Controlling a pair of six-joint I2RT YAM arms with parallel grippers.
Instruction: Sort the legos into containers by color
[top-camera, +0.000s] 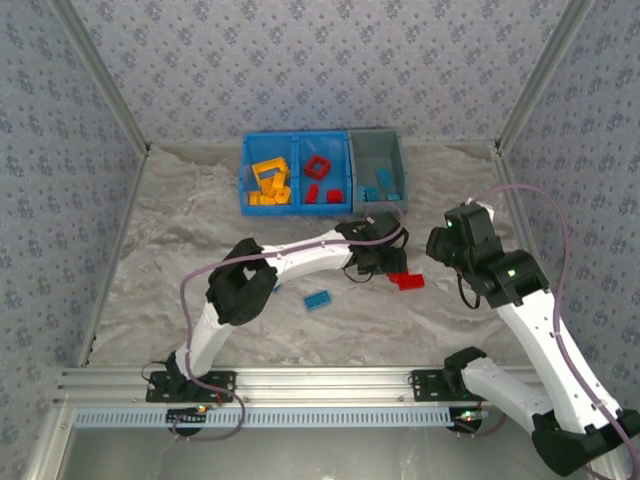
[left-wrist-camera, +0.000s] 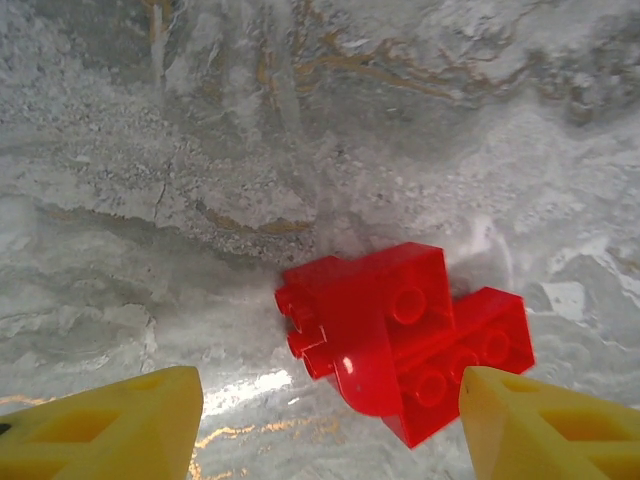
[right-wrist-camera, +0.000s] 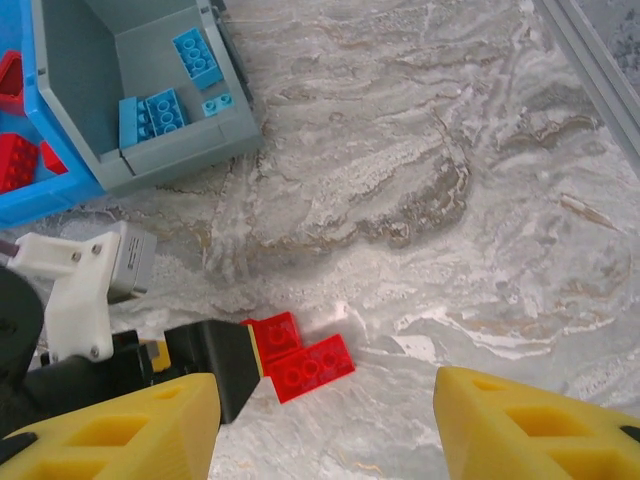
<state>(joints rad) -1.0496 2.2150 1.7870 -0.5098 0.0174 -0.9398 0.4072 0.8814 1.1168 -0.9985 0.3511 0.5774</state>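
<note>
Legos (left-wrist-camera: 400, 340) — red — just ahead of left claw (left-wrist-camera: 328, 400)

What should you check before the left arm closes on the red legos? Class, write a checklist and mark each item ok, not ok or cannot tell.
1. Left tool open: ok, jaws apart.
2. Red legos between its fingers: ok.
3. A single brick to grip: not ok, two red bricks lie touching.
4. Fingers low enough to grip: cannot tell.
5. Right tool out of the way: ok, off to the side, open.
6. Middle bin takes red: ok, red bricks inside.
</note>
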